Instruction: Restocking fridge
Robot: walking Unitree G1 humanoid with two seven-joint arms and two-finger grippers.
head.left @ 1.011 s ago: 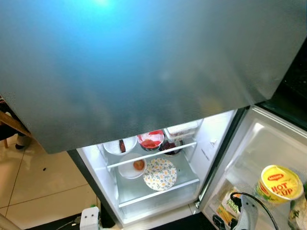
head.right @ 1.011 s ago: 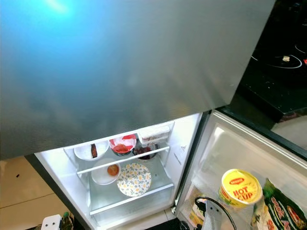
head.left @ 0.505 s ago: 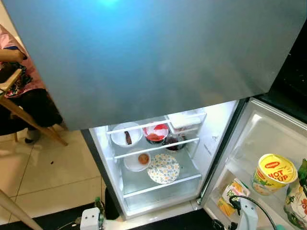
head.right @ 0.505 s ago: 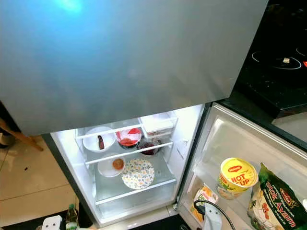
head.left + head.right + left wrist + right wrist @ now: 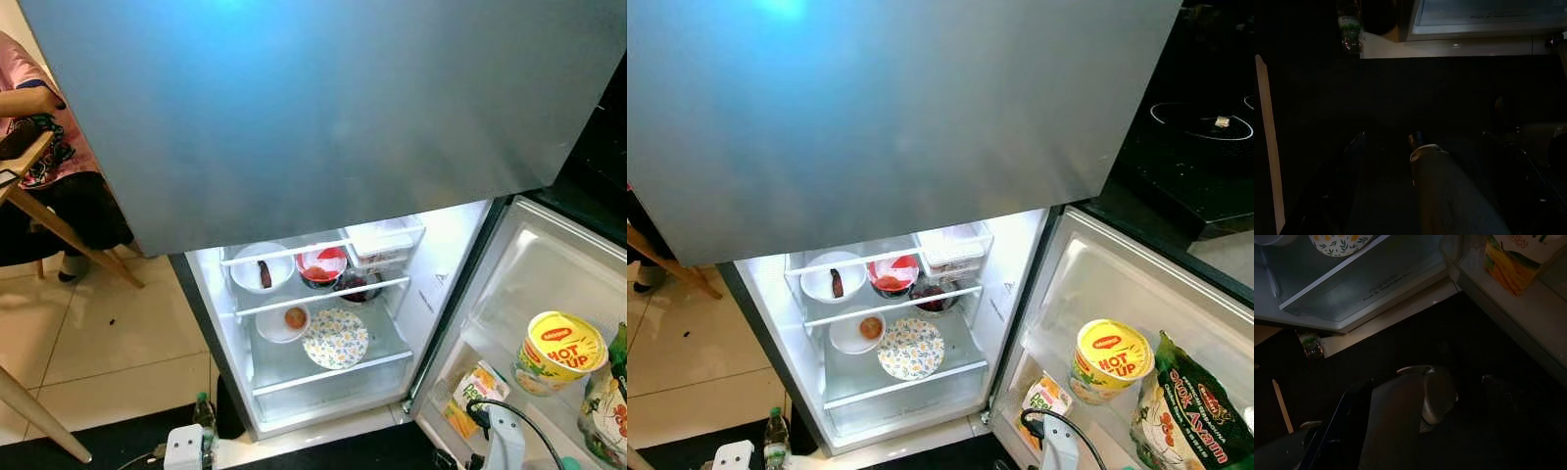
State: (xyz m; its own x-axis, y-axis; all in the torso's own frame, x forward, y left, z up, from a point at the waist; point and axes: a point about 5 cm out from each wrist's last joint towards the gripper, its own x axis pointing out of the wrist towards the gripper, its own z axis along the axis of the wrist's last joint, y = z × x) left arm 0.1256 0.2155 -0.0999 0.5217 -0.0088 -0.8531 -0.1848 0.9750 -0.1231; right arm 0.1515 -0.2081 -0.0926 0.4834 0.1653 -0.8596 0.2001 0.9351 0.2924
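The view has shifted slightly; fridge (image 5: 323,323) stands open, both wrist views dark.

head cams down on fridge (image 5: 323,333), wrists low

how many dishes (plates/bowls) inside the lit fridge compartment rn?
5: on the upper shelf a white plate and a red bowl; on the lower shelf a dark bowl, a small white bowl and a floral plate. More may be hidden behind the shelf fronts.
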